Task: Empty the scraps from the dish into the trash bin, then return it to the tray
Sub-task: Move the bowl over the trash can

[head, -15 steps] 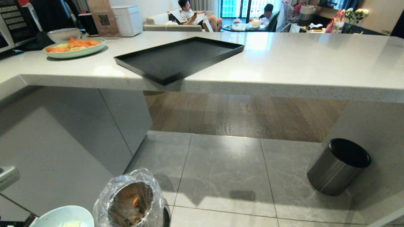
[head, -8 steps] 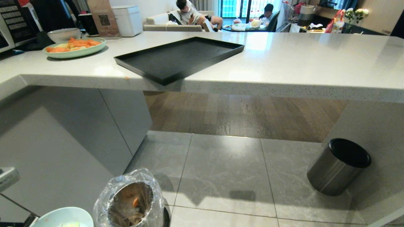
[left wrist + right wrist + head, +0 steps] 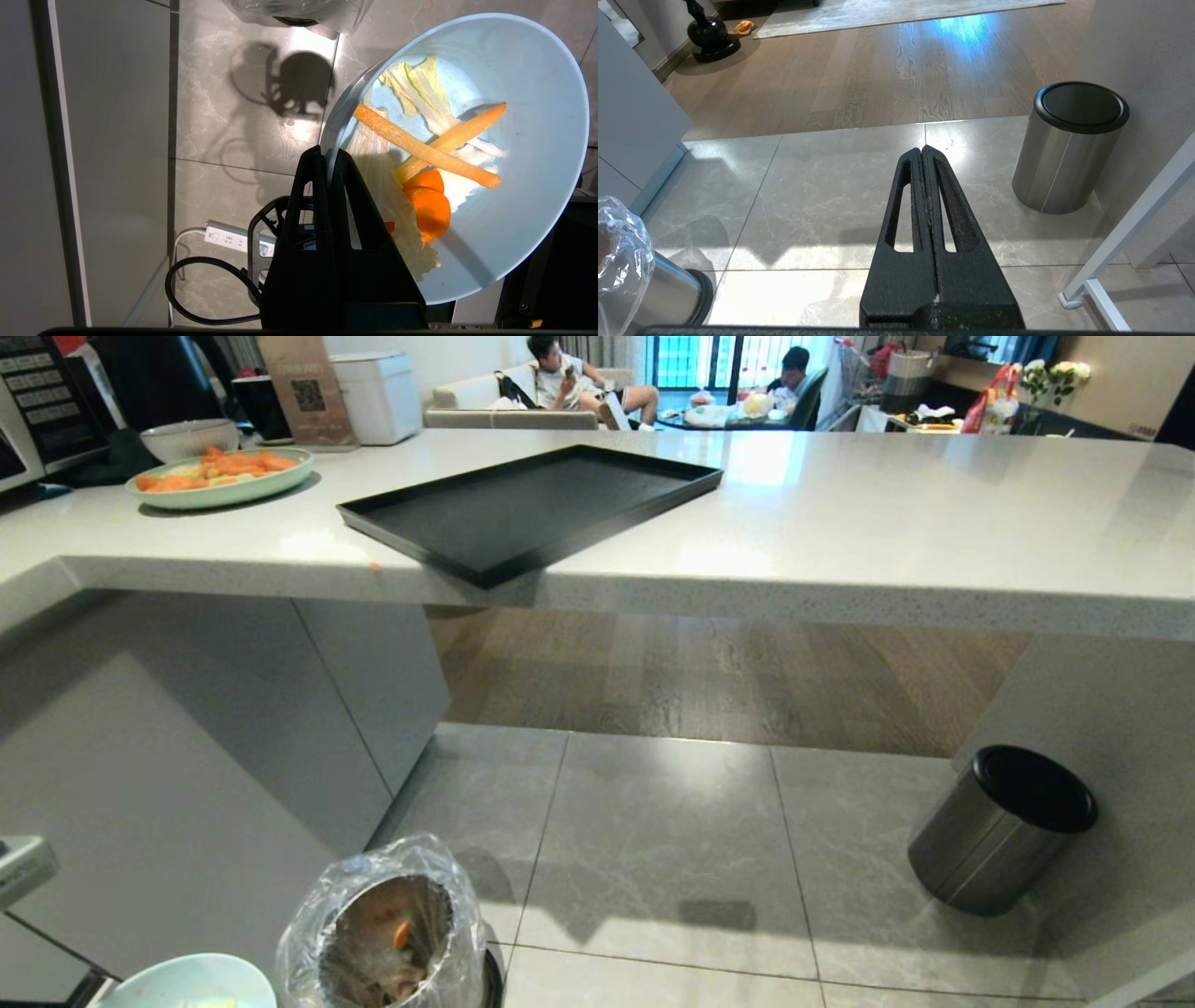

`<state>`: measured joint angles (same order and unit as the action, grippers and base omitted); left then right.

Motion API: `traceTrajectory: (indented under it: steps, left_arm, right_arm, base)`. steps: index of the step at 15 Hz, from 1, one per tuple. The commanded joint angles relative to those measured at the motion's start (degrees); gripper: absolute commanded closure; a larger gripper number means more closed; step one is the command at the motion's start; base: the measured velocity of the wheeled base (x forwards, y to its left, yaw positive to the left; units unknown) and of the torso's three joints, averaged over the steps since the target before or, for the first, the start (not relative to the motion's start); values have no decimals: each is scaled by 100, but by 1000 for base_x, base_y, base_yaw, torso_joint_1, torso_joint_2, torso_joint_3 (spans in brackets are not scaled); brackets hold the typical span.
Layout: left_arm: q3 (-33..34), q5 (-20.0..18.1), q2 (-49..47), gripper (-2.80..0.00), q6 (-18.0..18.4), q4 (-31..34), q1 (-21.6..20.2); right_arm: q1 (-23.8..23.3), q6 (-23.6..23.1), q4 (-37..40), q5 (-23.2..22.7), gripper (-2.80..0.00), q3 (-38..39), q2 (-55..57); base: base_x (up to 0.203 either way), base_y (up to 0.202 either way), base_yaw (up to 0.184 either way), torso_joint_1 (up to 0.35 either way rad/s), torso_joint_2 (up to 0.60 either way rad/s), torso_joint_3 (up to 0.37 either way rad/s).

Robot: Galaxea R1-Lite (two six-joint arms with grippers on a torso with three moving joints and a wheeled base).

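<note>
My left gripper (image 3: 327, 154) is shut on the rim of the dish (image 3: 528, 84), a pale light-blue bowl. It holds the scraps (image 3: 427, 154): carrot sticks, carrot slices and pale cabbage pieces. In the head view the dish (image 3: 182, 982) shows at the bottom left, just left of the trash bin (image 3: 385, 933) on the floor. The bin's clear bag liner (image 3: 299, 10) lies beyond the bowl in the left wrist view. The black tray (image 3: 527, 509) lies empty on the counter, one corner over the edge. My right gripper (image 3: 923, 151) is shut on nothing, low above the floor tiles.
A dark steel bin with a black top (image 3: 1004, 826) stands on the floor at the right. A green plate of carrot slices (image 3: 219, 476) and a white bowl (image 3: 189, 437) sit at the counter's far left. A power strip (image 3: 233, 238) and its white cord lie on the floor.
The dish has sunk slightly toward the bottom edge of the head view. The trash bin, the tray and the right arm have not moved.
</note>
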<state>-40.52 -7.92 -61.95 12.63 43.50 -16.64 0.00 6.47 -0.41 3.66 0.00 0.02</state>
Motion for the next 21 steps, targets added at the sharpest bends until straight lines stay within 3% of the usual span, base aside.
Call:
traceTrajectory:
  steps: [1,21]
  left_arm:
    - [0,-8,17,0,12,27,23]
    - [79,0,76,0,20,36,20]
  right_arm:
    - [0,3,-2,3,0,0,4]
    - [0,3,-2,3,0,0,6]
  base:
    - [0,0,0,0,0,0]
    - [0,0,0,0,0,0]
